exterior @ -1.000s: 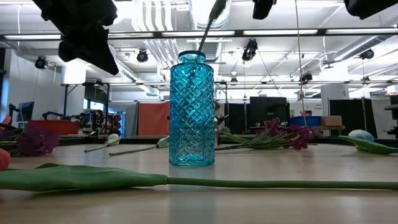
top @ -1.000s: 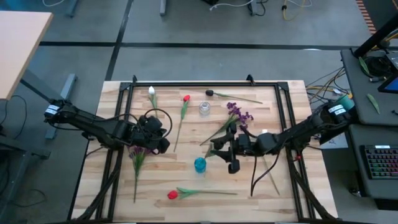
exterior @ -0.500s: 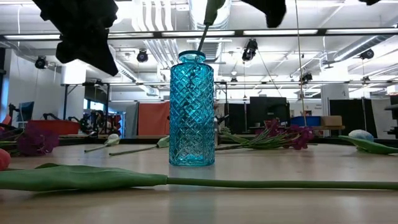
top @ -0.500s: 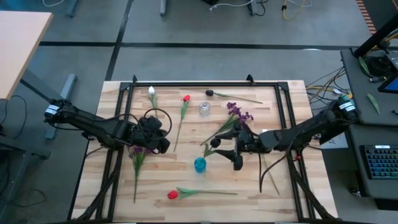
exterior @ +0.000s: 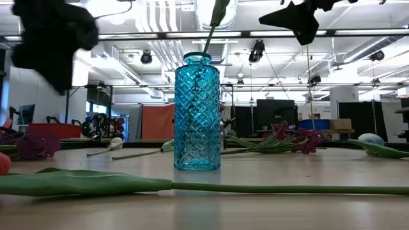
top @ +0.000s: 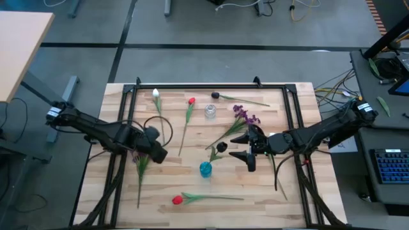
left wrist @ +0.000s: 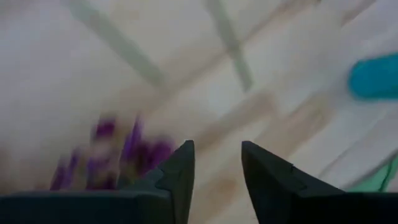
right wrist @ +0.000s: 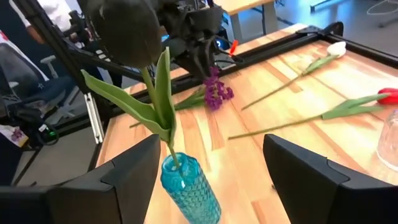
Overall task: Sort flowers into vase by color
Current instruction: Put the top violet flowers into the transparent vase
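A blue glass vase [top: 205,168] stands near the table's middle. A near-black flower [right wrist: 124,31] stands in it, its stem [right wrist: 163,134] in the vase's neck. My right gripper [top: 240,147] is open, held level just right of that bloom, and touches nothing. My left gripper [top: 160,154] points down over a purple flower [top: 140,166] that lies flat at the left. Its fingers [left wrist: 180,174] stand a little apart with nothing between them. A red tulip [top: 178,200] lies near the front edge.
At the far side lie a white bud [top: 156,93], a red tulip [top: 191,101], another near-black bloom [top: 216,96] and a purple cluster [top: 246,118]. A clear glass vase [top: 210,112] stands among them. A black frame [top: 204,85] borders the table top.
My right gripper has drawn back from the blue vase toward the table's right edge and tipped up to level, leaving the near-black flower standing in the vase. My left gripper has turned and tipped down toward the purple flower at the left.
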`<act>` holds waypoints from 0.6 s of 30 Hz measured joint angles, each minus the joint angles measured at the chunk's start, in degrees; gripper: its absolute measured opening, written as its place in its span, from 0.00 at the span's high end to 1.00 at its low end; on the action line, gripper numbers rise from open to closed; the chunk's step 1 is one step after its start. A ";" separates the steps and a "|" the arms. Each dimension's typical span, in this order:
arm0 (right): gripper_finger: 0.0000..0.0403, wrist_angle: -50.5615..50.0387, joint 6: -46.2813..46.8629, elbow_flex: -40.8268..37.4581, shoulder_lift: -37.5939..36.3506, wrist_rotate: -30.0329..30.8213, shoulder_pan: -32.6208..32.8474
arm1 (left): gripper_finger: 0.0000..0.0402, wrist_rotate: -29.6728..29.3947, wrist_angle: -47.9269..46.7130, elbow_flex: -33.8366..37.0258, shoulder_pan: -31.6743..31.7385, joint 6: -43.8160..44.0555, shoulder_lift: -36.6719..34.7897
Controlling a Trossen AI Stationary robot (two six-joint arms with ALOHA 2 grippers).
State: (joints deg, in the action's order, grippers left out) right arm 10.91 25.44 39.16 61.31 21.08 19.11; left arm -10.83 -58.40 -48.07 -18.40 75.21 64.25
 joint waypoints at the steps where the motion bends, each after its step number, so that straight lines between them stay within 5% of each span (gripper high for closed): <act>1: 0.32 -0.16 0.04 0.00 -0.04 -0.03 0.00 | 0.68 1.70 -1.84 0.02 -1.00 2.61 0.37; 12: 0.30 -0.59 -0.73 0.00 0.65 -0.50 0.02 | 0.57 16.41 -4.64 0.09 -17.22 29.59 10.63; 18: 0.27 -0.60 -2.81 0.00 0.62 -0.58 0.13 | 0.44 15.00 -4.25 0.09 -21.04 34.86 17.77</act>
State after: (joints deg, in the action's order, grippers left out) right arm 10.31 22.64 39.16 61.93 20.50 19.25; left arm 4.17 -62.65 -47.99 -39.44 110.06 82.02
